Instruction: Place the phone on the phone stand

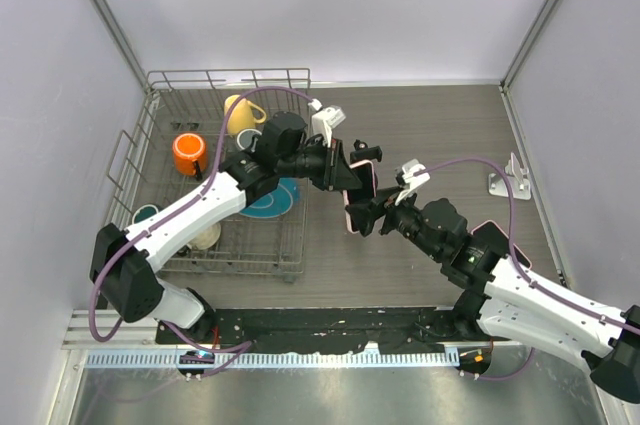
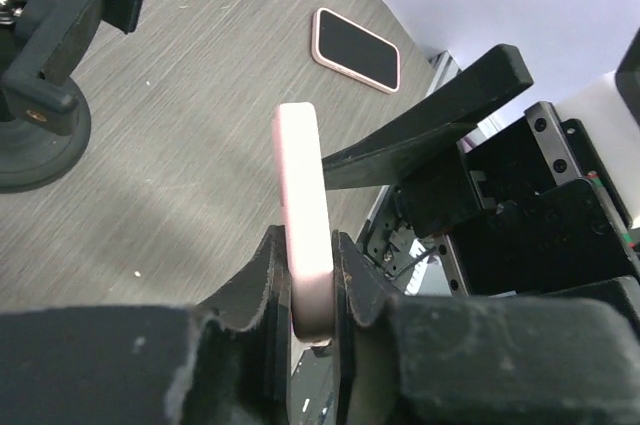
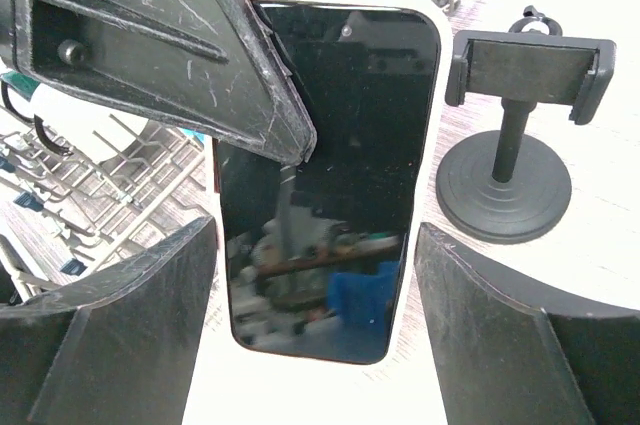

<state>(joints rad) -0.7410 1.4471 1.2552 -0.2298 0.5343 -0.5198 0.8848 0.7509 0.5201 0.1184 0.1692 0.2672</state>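
Left gripper (image 2: pixel 308 250) is closed across the thickness of the pink-cased phone with a black screen (image 2: pixel 300 195), one black finger pressed against the screen and the other against the back near one end, so the phone is held clear of the grey wood-grain table (image 2: pixel 200 145). Right gripper (image 3: pixel 315 230) is closed on the phone's width, one jaw against each long side, holding it too. In the right wrist view the screen faces that camera and one left finger crosses its upper corner. The small black phone stand with a round disc base, short post and clamp-like holder (image 3: pixel 505 185) sits on the table beside the phone but apart from it, and its holder is empty. A second pink-cased phone (image 2: pixel 356 48) lies flat on the table farther off, untouched. Assessment: pick-up is done and the phone is in hand near the stand. Carrying it across, lining it up with the holder, seating it and letting go remain to be done.
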